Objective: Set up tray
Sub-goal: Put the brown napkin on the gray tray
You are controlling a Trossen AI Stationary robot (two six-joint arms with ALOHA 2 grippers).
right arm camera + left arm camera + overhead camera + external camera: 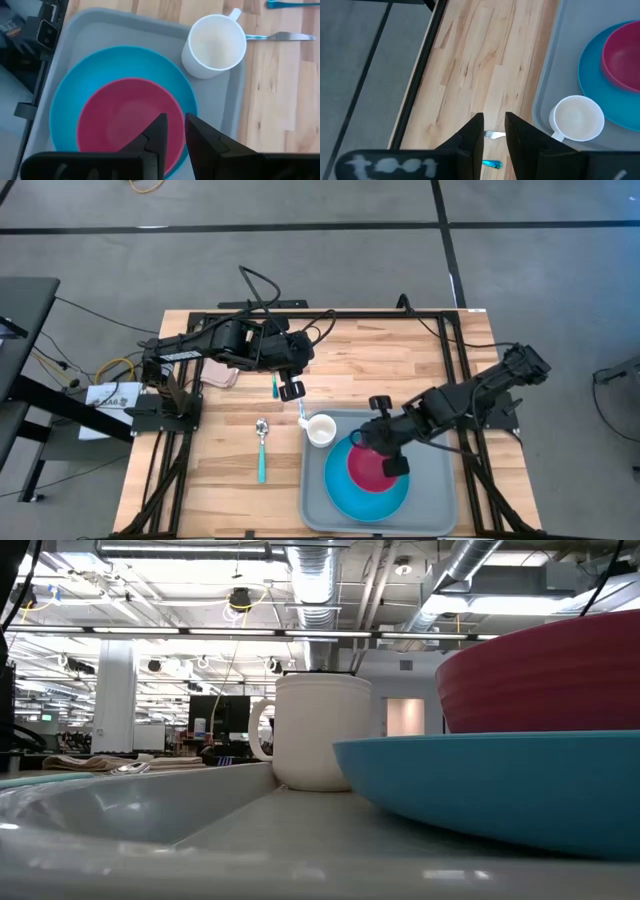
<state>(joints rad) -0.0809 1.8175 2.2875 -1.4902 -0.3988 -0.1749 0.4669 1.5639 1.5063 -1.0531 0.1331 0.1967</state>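
The light-grey tray [440, 498] lies at the table's near right. On it rests a blue plate [345, 498] with a red bowl [366, 470] in it. A white mug [320, 430] stands in the tray's far left corner. My right gripper [392, 462] hangs above the bowl [125, 120], pointing steeply down. Its fingers are a narrow gap apart with nothing between them. My left gripper [291, 391] waits high above the table, far-left of the mug [577, 117]. It too shows a narrow gap and holds nothing. The low view shows the tray [150, 805], mug, plate and bowl, but no gripper.
A teal-handled spoon [262, 448] lies on the wood left of the tray. Two more teal-handled utensils [280, 36] [274, 387] lie beyond the mug. A beige cloth [220, 375] sits at the far left. Black frame rails [455, 350] border the table.
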